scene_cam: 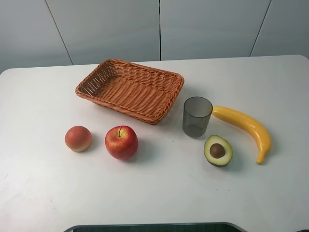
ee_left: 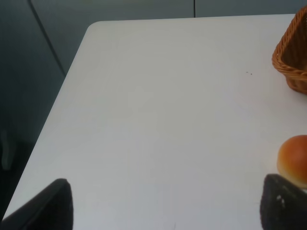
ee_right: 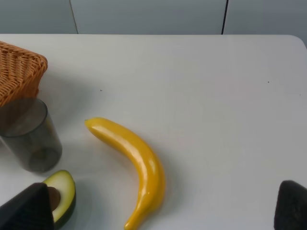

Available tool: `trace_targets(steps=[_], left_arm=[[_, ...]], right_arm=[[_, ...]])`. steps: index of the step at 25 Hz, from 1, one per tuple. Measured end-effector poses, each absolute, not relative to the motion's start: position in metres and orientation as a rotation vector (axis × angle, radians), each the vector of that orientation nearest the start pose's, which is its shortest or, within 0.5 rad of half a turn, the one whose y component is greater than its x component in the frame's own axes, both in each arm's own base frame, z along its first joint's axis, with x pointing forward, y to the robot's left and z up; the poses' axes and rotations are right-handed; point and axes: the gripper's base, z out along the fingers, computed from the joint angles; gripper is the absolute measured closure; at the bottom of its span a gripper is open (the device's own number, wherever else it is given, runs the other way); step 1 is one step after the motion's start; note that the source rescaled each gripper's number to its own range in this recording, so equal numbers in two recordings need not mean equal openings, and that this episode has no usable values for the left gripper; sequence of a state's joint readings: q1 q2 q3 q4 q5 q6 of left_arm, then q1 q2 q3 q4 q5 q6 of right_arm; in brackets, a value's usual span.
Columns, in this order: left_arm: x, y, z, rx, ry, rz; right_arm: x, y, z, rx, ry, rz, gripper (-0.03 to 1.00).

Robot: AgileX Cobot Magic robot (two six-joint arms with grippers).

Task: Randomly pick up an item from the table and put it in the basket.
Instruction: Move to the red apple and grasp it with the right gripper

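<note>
Exterior high: red apple (scene_cam: 121, 142) on the white table (scene_cam: 159, 193), in front of and apart from the wicker basket (scene_cam: 130, 90), with a peach (scene_cam: 78, 138) beside it; grey cup (scene_cam: 197, 116), avocado half (scene_cam: 217, 151) and banana (scene_cam: 244, 128) lie to the right. Left wrist: left gripper (ee_left: 168, 206) spread wide, near the peach. Right wrist: right gripper (ee_right: 158, 208) spread wide, near the banana.

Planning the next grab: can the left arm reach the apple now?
Probably yes. The apple sits in the open, apart from the peach and basket, nothing above it; the left gripper is open.
</note>
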State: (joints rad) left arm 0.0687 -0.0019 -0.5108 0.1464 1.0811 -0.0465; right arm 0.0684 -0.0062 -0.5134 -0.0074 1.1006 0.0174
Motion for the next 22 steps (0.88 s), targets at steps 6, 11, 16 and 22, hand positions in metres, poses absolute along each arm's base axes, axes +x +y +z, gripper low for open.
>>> trace_targets(steps=[6,11,16,22], left_arm=[[-0.0086,0.0112,0.2793,-0.128,2.045,0.189],[-0.0086,0.0112,0.2793,-0.128,2.045,0.189],[-0.0086,0.0112,0.2793,-0.128,2.045,0.189],[-0.0086,0.0112,0.2793,-0.128,2.045,0.189]], right_arm=[[-0.0090,-0.0012,0.2777,-0.052,2.064,0.044,-0.03],[-0.0090,-0.0012,0.2777,-0.052,2.064,0.044,-0.03],[-0.0090,-0.0012,0.2777,-0.052,2.064,0.044,-0.03],[-0.0090,-0.0012,0.2777,-0.052,2.064,0.044,-0.03]])
